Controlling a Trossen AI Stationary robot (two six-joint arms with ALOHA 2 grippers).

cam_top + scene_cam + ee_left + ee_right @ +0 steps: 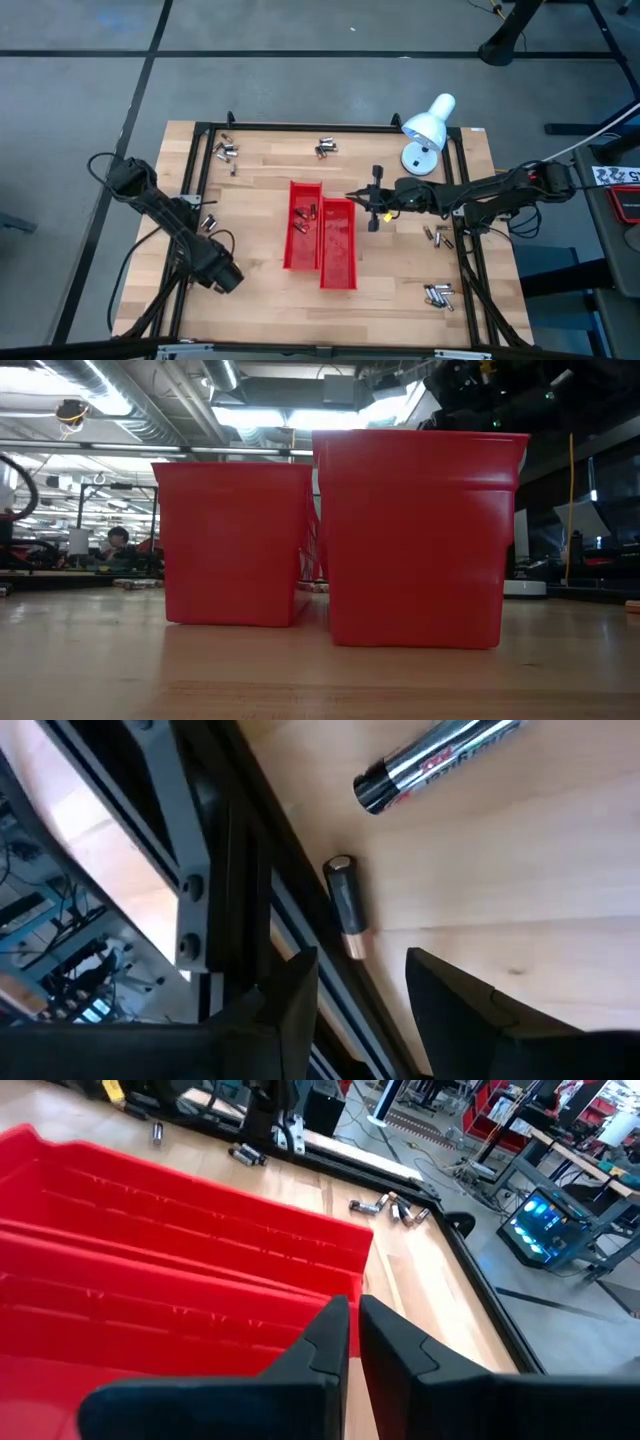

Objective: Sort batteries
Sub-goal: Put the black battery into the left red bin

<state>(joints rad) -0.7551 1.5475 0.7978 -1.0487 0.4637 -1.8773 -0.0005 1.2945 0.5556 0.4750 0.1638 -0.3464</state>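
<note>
High view: your left gripper [208, 222] sits at the table's 9 o'clock edge by the black frame rail [192, 175], fingers [290, 1000] parted, nothing between them, over a dark battery [345, 905] lying against the rail; a silver battery [435, 760] lies near it. Right gripper [352, 197] hangs at the 1 o'clock corner of the two red trays [338, 258], fingers pinched closed, empty. Loose batteries [225, 151] cluster at 11, 12, 3 and 4 o'clock; a few lie inside the left tray [304, 240].
</note>
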